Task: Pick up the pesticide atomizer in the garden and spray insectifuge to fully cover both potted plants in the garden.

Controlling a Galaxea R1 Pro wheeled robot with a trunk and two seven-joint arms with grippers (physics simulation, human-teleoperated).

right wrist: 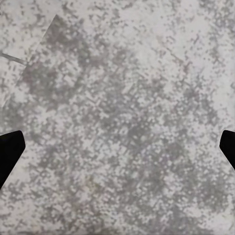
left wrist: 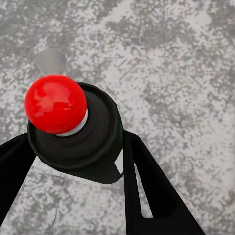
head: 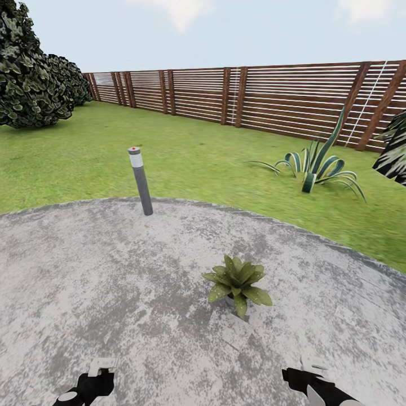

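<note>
Green lawn (head: 186, 152) runs back to a brown slatted wooden fence (head: 282, 98), with dark bushy trees (head: 34, 73) at the far left and a striped spiky agave (head: 316, 166) on the grass toward the right. Nearer the robot lies a round patch of mottled grey paving (head: 113, 282). At its far edge stands a grey lamp post (head: 141, 181) with a small red dot on top. One potted plant (head: 237, 282), a low rosette of speckled green leaves, sits on the paving, ahead of the robot and a little right of centre.

The left pincer (left wrist: 73, 147) is closed on the pesticide atomizer (left wrist: 83, 142): its black fingers (left wrist: 147, 186) press both sides of the black bottle, whose red top faces the wrist camera, over the paving. The right pincer (right wrist: 117, 152) stands wide open above bare paving; its tips are only just in view, so what is under them is probably nothing but stone.
</note>
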